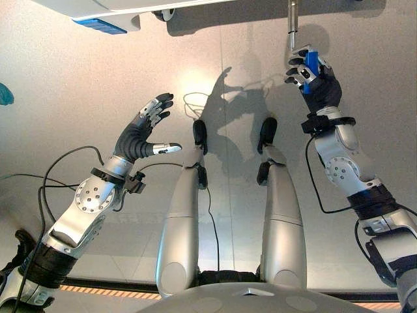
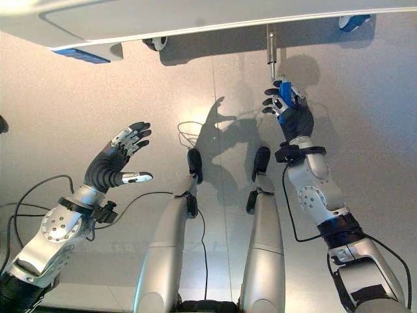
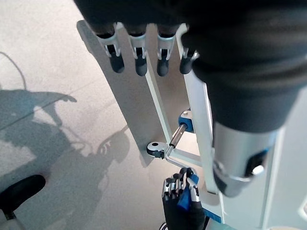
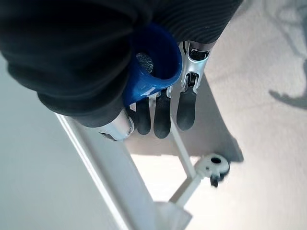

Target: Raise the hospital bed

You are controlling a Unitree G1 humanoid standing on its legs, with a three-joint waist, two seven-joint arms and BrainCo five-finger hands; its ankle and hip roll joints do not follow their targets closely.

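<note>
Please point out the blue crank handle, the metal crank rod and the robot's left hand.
blue crank handle (image 1: 311, 65), left eye view, on its blue grip between the curled fingers.
metal crank rod (image 2: 272, 49), right eye view, on its shaft.
left hand (image 1: 138, 135), left eye view, on the palm.

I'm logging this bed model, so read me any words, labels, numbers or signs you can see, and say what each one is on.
No readable text shows in these views.
Hospital bed frame: plain white, no label visible.
Blue crank handle, gripped by the right hand: no marking visible.
Left hand, open above the floor: none.
</note>
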